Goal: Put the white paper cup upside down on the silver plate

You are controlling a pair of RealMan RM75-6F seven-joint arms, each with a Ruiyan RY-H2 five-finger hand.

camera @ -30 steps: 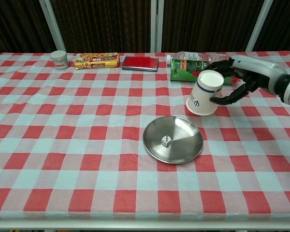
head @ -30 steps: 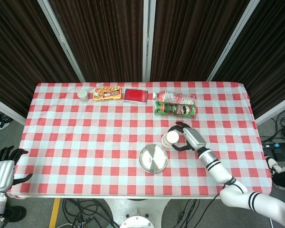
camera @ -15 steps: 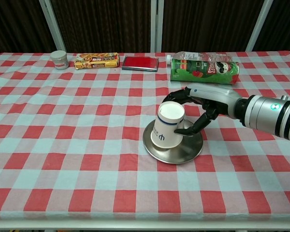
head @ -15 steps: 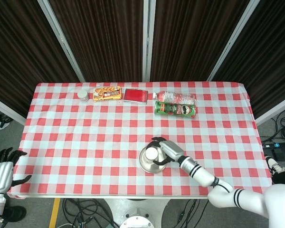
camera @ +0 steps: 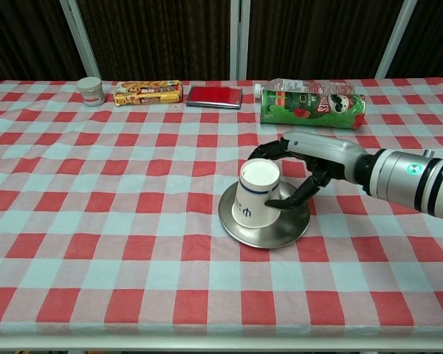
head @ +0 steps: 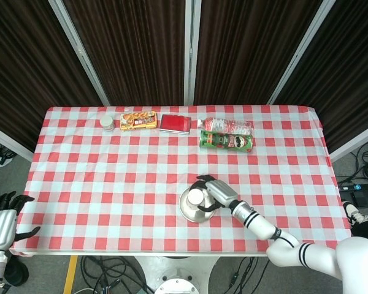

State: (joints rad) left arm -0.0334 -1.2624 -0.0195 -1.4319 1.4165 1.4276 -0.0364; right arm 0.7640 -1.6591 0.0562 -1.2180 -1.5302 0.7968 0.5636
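The white paper cup (camera: 255,195) is upside down, its wide mouth low on the left part of the silver plate (camera: 284,226), slightly tilted. My right hand (camera: 299,166) grips the cup from its right side, fingers curled around its upper part. From the head view the cup (head: 197,198) shows its base on the plate (head: 193,213), with my right hand (head: 213,192) against it. My left hand (head: 3,217) hangs off the table's left edge, fingers apart, holding nothing. The die seen earlier on the plate is hidden.
A green chip can (camera: 313,109) and a plastic bottle (camera: 295,86) lie behind the plate. A red flat box (camera: 214,96), a snack pack (camera: 148,92) and a small jar (camera: 91,91) line the far edge.
My right hand carried the cup from right of the plate down onto it, then settled it a little more upright. The left hand stayed put.
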